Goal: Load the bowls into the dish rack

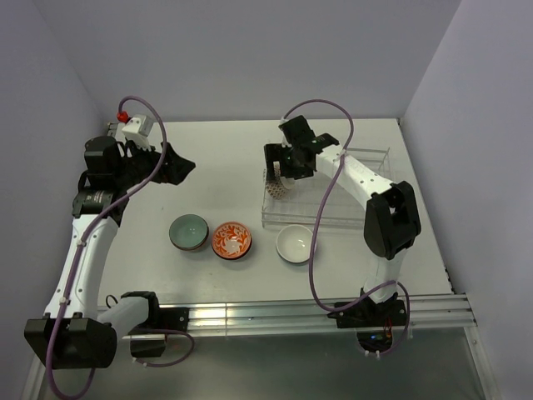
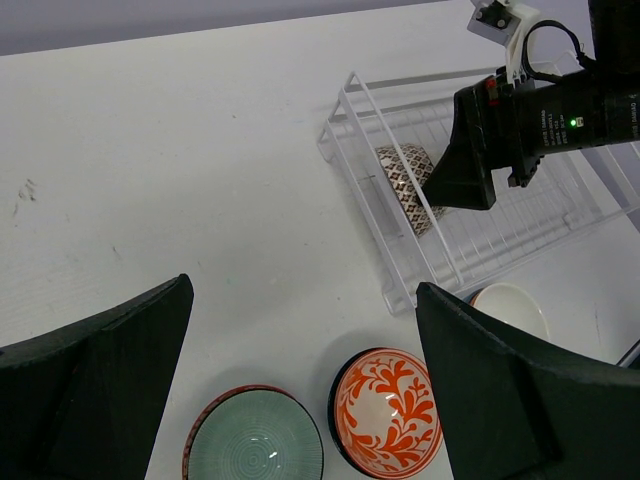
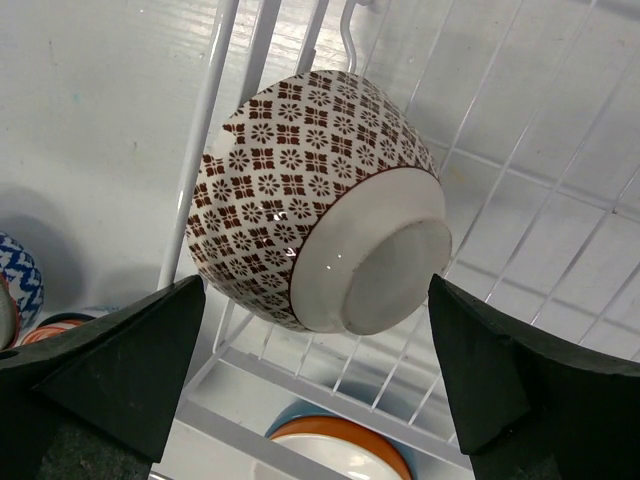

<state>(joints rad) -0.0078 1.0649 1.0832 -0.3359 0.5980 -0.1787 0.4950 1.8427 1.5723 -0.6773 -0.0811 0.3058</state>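
Note:
The wire dish rack [image 1: 337, 218] stands right of centre. A brown-patterned bowl [image 1: 279, 188] leans on edge at its left end, foot toward the right wrist camera [image 3: 310, 200]. My right gripper [image 1: 280, 172] is open just above it; its fingers straddle the bowl without touching [image 3: 316, 290]. A pale green bowl [image 1: 188, 232], an orange-red patterned bowl [image 1: 232, 240] and a white bowl [image 1: 296, 243] sit in a row in front of the rack. My left gripper [image 1: 180, 167] is open and empty, high over the table at the left [image 2: 305, 300].
The left wrist view shows the rack [image 2: 520, 232], the brown bowl [image 2: 408, 185], the green bowl [image 2: 255, 442] and the orange-red bowl [image 2: 388, 410]. A blue-white patterned bowl [image 3: 16, 282] shows at the left edge of the right wrist view. Walls close the table on three sides.

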